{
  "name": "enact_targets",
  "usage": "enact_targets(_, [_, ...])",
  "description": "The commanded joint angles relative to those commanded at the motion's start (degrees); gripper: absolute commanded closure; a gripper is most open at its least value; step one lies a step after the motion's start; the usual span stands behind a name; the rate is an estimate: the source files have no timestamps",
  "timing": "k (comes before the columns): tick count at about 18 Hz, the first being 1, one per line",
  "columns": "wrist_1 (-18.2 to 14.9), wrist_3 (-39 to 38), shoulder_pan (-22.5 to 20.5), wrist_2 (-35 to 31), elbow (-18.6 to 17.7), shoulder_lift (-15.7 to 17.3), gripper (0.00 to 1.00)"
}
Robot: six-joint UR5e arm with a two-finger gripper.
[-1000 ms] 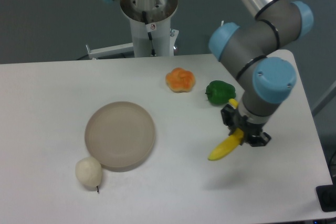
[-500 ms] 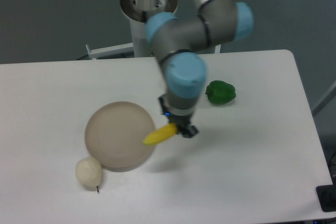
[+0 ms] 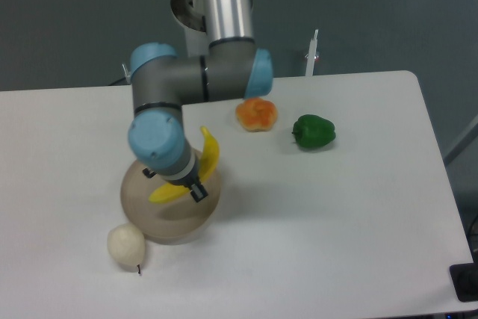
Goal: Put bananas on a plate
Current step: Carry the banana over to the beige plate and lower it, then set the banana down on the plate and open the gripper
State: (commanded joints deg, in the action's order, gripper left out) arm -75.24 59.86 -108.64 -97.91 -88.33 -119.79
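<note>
Now banana (image 3: 196, 173) in hand (image 3: 184, 184); above plate (image 3: 142, 211)

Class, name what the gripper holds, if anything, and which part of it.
The gripper holds the banana near its middle, over the plate; both ends stick out past the jaws.

The plate (image 3: 153, 223) sits left of centre on the table (image 3: 358, 237). Above it the pincer (image 3: 176, 182) carries the banana (image 3: 196, 171). A pear-like fruit (image 3: 125, 245) lies just beside the plate's front left rim. A lumpy fruit (image 3: 256, 113) lies behind and right, with a pepper (image 3: 314, 131) further right.
</note>
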Motion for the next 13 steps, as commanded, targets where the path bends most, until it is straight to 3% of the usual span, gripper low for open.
enact_targets(5, [5.54, -1.24, 0.88, 0.26, -0.09, -1.32, 0.98])
enact_targets(8, [6.06, -1.42, 0.88, 0.62, 0.0, -1.94, 0.84])
enact_targets(10, [6.94, -1.42, 0.88, 0.7, 0.0, -2.12, 0.82])
enact_targets(11, [7.21, -1.33, 0.88, 0.7, 0.09, -2.03, 0.74])
enact_targets(13, [7.38, -0.8, 0.88, 0.7, 0.27, -2.12, 0.46])
